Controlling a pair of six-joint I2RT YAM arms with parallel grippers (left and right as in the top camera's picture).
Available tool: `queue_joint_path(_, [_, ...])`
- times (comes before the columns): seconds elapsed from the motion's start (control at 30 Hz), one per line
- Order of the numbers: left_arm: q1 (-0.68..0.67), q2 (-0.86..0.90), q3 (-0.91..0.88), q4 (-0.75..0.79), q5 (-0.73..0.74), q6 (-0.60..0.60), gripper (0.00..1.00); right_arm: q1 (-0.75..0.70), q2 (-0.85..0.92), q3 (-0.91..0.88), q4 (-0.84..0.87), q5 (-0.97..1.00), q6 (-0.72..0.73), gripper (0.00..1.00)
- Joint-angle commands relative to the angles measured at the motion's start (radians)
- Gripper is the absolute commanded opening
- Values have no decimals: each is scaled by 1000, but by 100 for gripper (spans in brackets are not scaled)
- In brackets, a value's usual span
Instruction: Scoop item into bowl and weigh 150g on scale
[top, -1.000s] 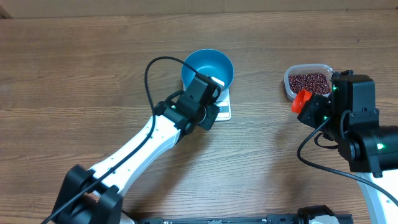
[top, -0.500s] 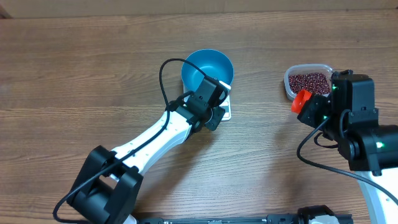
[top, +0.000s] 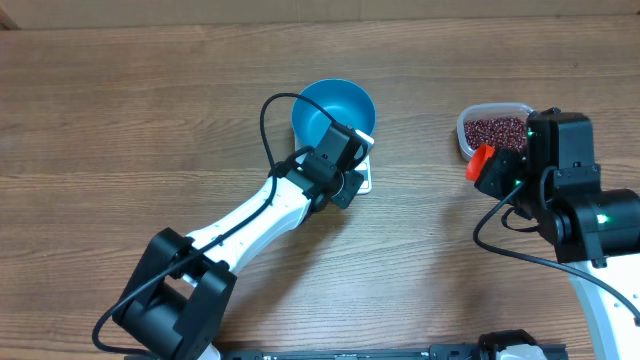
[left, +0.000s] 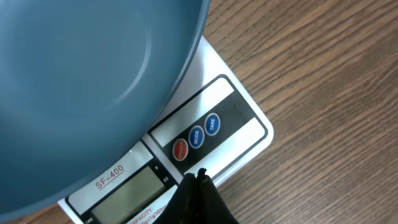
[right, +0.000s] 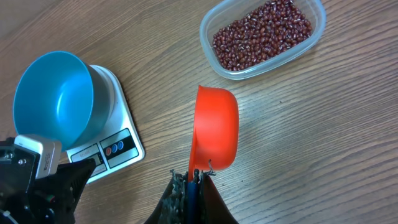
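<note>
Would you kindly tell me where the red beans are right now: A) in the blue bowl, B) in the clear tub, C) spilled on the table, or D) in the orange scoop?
B: the beans lie in the clear tub, while the blue bowl and the orange scoop are empty.

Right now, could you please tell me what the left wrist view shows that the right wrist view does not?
Only the left wrist view: the display on the scale, the SF-400 label, readable lettering on the buttons, and the shut left gripper just by the red one. Only the right wrist view: the beans in the clear tub, the orange scoop in the shut right gripper, and the empty inside of the bowl. Both: the blue bowl on the white scale, on the wooden table.
</note>
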Motion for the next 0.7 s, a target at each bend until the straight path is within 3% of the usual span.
queue_joint_path(0.0, [-6, 37, -4, 8, -8, 31, 4, 2, -2, 26, 9, 7, -4, 4])
queue_joint_path(0.67, [-6, 67, -4, 37, -26, 68, 4, 2, -2, 26, 8, 6, -4, 4])
